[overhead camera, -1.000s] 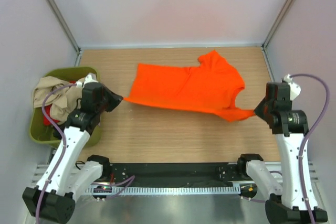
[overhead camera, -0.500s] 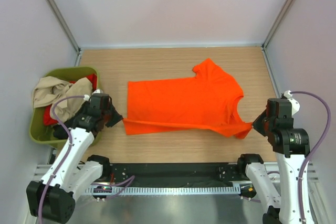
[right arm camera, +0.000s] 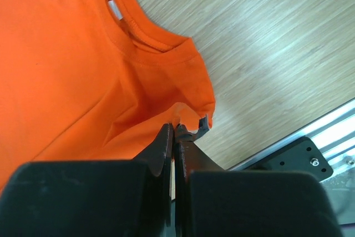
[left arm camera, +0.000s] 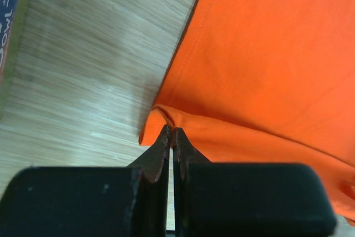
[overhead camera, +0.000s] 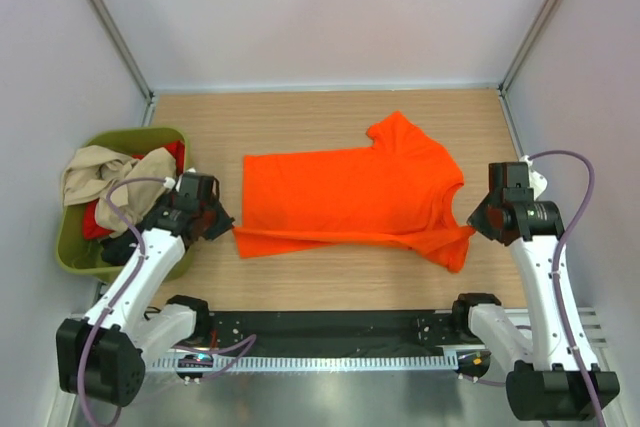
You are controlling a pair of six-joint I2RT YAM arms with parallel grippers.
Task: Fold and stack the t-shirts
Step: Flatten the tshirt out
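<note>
The bright orange t-shirt lies spread on the wooden table, neck to the right, with its near edge folded over. My left gripper is shut on the shirt's near left hem corner. My right gripper is shut on the near right edge by the neck and sleeve. The round collar shows in the right wrist view. Beige, red and black shirts lie bunched in the tub at left.
The olive-green plastic tub stands at the table's left edge beside my left arm. White walls enclose the table. A black and metal rail runs along the near edge; it also shows in the right wrist view.
Both grippers have drawn the shirt's near edge toward me and lowered it; the shirt went from stretched and raised to lying flat except for its near edge, which is still held up. The right gripper then moved back toward the shirt.
</note>
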